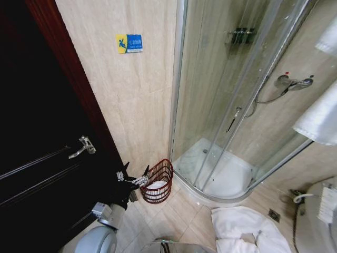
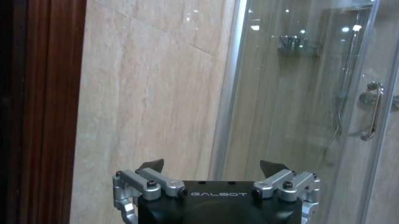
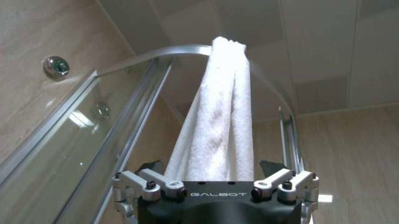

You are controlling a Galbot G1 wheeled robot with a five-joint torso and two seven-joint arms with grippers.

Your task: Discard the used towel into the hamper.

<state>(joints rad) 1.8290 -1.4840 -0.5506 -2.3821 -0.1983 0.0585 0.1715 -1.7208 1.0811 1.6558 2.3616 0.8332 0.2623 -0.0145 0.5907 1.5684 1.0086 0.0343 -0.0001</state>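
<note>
The hamper [image 1: 158, 182], a dark red wire basket, stands on the floor tiles by the shower's corner with something white inside it. My left gripper [image 1: 136, 169] hovers just left of the hamper's rim. In the left wrist view this gripper [image 2: 212, 165] is open with nothing between its fingers. A white towel [image 3: 218, 116] hangs folded over the curved top rail of the shower enclosure. My right gripper [image 3: 210, 166] is open, and the towel's hanging end runs down between its spread fingers.
A dark wooden door [image 1: 42, 158] with a lever handle fills the left side. The glass shower enclosure [image 1: 231, 105] stands at the back right. Another white towel [image 1: 247, 229] lies on the floor in front. More white towels [image 1: 321, 116] hang at the right edge.
</note>
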